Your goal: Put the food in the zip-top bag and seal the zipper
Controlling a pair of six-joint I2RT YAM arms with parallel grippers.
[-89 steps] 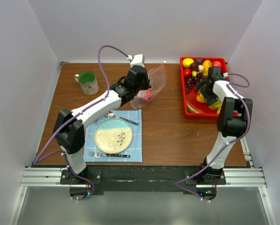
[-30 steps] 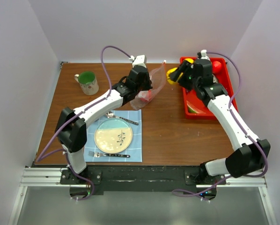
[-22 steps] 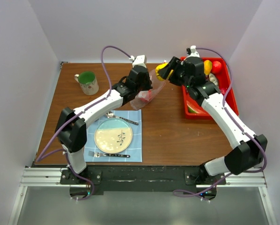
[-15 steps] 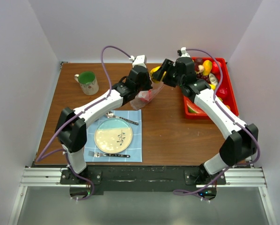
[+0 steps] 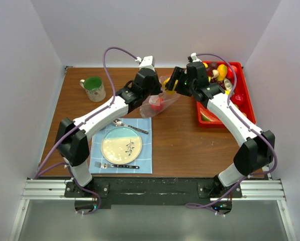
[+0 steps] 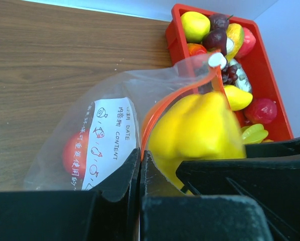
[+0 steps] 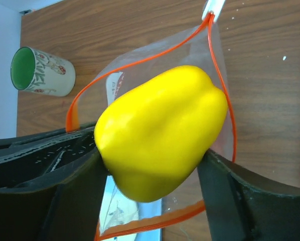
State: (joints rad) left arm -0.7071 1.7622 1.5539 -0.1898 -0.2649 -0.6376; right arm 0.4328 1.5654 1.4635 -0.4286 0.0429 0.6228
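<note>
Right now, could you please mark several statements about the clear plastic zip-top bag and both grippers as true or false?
1. The glossy yellow toy pepper sits between the right gripper's fingers. True.
2. The clear plastic zip-top bag is empty. False: a red toy piece lies inside.
3. The left gripper pinches the bag's edge. True.
4. The pink-red zipper strip is sealed. False: the mouth gapes open.
5. The green-lined ceramic mug lies tipped over. False: it stands upright.
</note>
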